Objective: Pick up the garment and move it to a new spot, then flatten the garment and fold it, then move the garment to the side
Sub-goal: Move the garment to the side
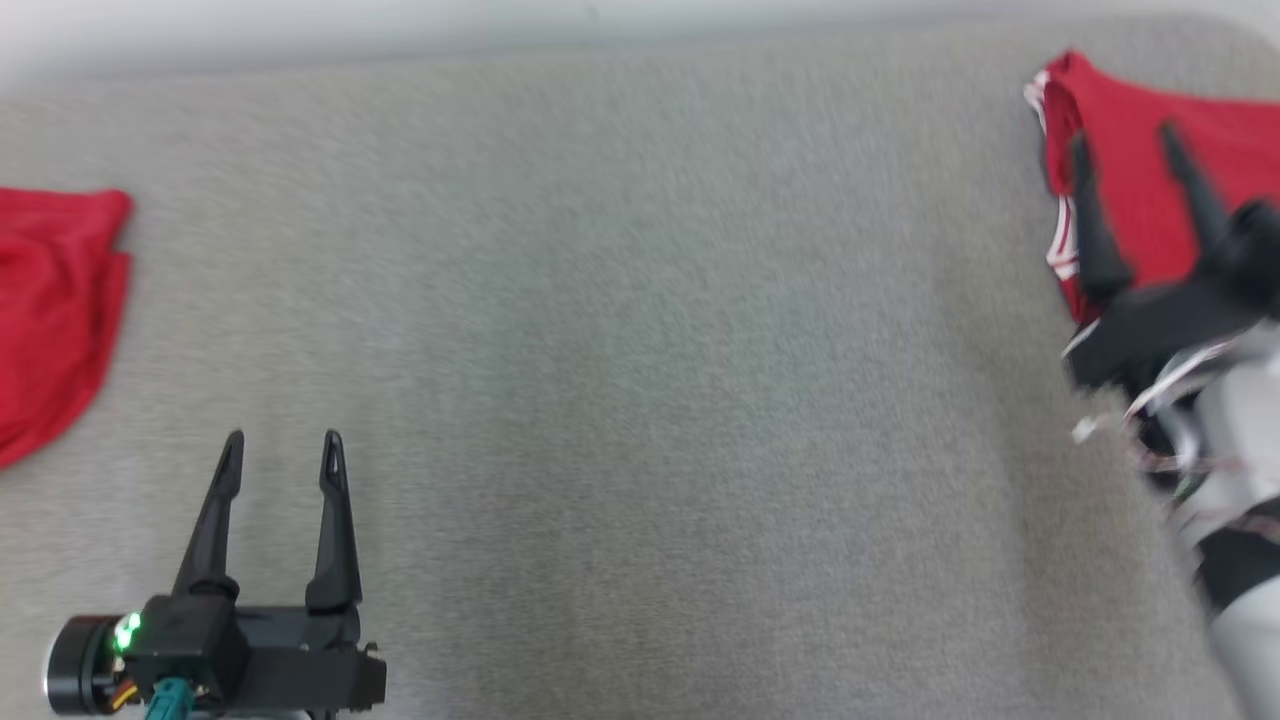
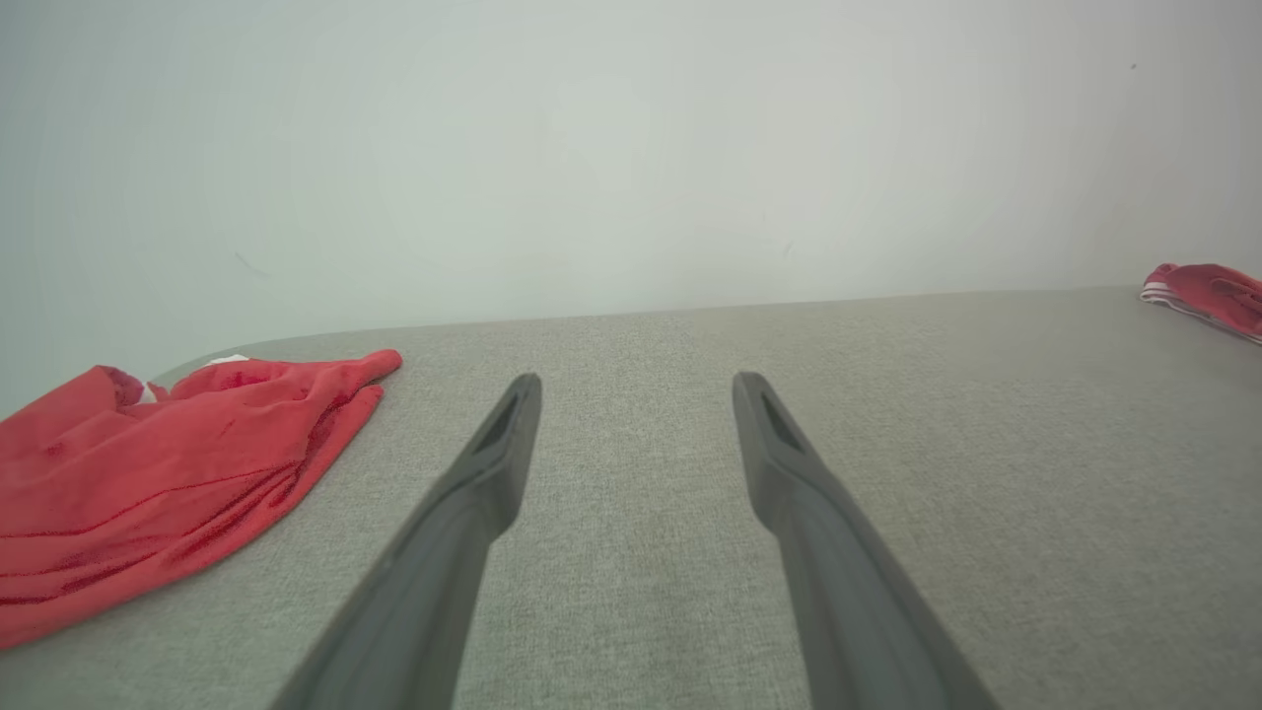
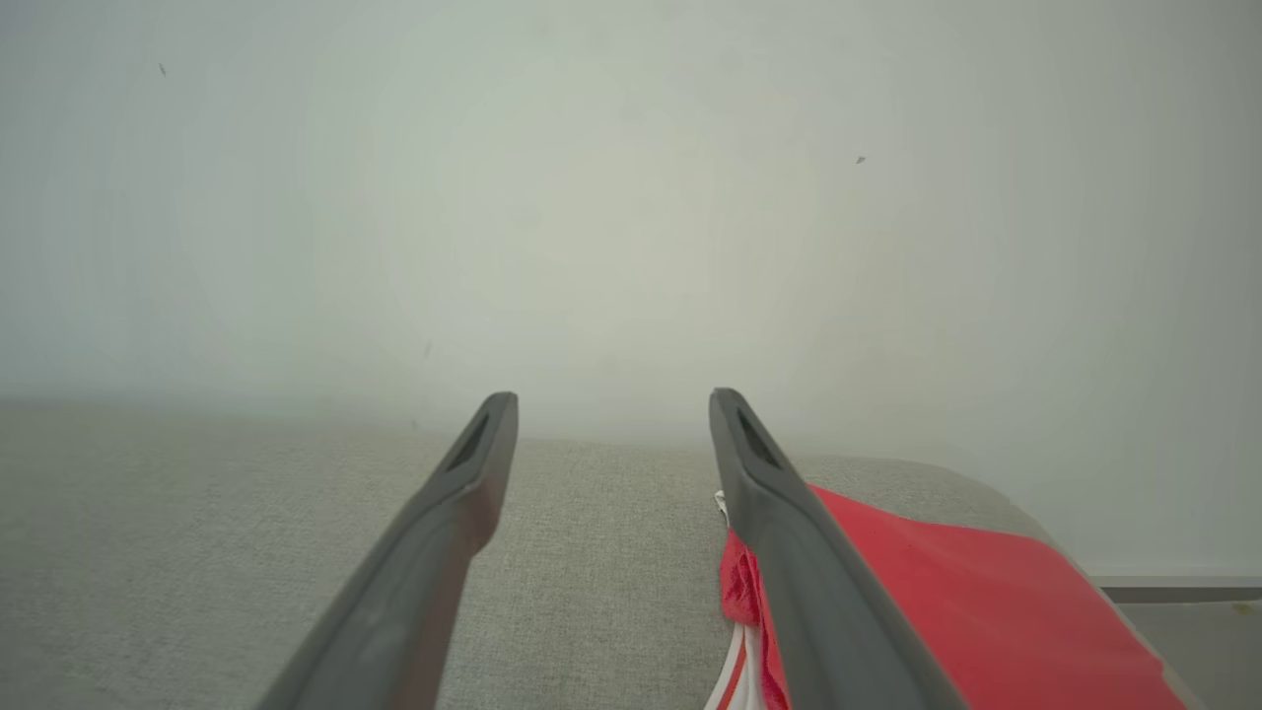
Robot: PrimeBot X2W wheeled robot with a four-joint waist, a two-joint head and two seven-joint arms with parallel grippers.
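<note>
The red garment (image 1: 1130,150) is lying folded at the far right of the grey surface (image 1: 640,400), its top layer showing smooth and flat. White-striped trim (image 1: 1058,238) is peeking out along its left edge.

No readable text, labels, brands or numbers anywhere

Garment (image 1: 1130,150) at far-right corner of tabletop (image 1: 640,400), right gripper (image 1: 1122,140) over its left edge. Second garment (image 1: 50,300) at left edge; left gripper (image 1: 283,445) nearer front, right of it.
</note>
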